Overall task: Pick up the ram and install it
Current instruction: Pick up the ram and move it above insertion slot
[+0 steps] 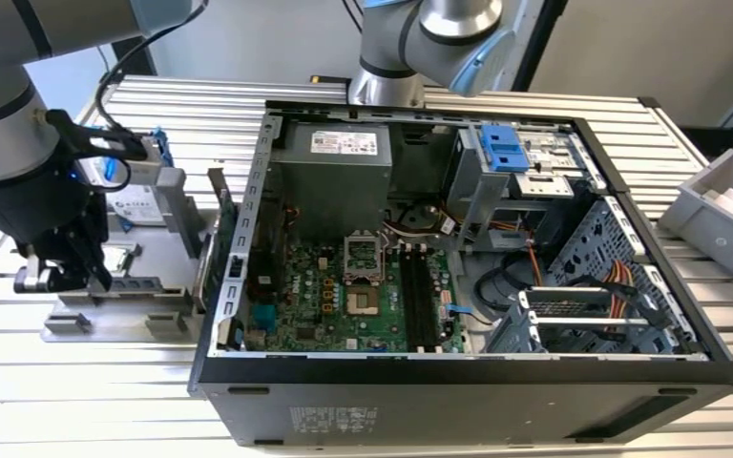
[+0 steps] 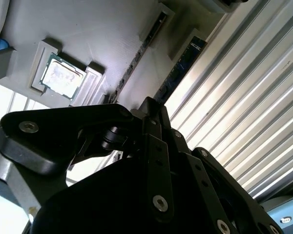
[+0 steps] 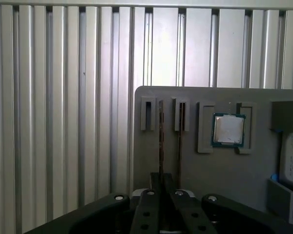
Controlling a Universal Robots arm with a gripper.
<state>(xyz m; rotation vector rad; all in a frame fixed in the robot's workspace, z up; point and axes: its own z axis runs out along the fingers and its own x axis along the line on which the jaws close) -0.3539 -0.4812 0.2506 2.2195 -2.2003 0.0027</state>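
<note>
Directly over the grey holder (image 3: 224, 180), your gripper (image 3: 164, 178) hovers; it is closed on the ram. Misalignment could snag the neighbouring stick (image 3: 179, 139) just beside it.

Slatted table (image 1: 87, 382) under case (image 1: 469, 405), fixture (image 1: 125, 329), perhaps bin (image 1: 717, 205)

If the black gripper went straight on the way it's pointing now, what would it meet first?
Probably the grey holder plate, directly ahead of the gripper in the first wrist view.
</note>
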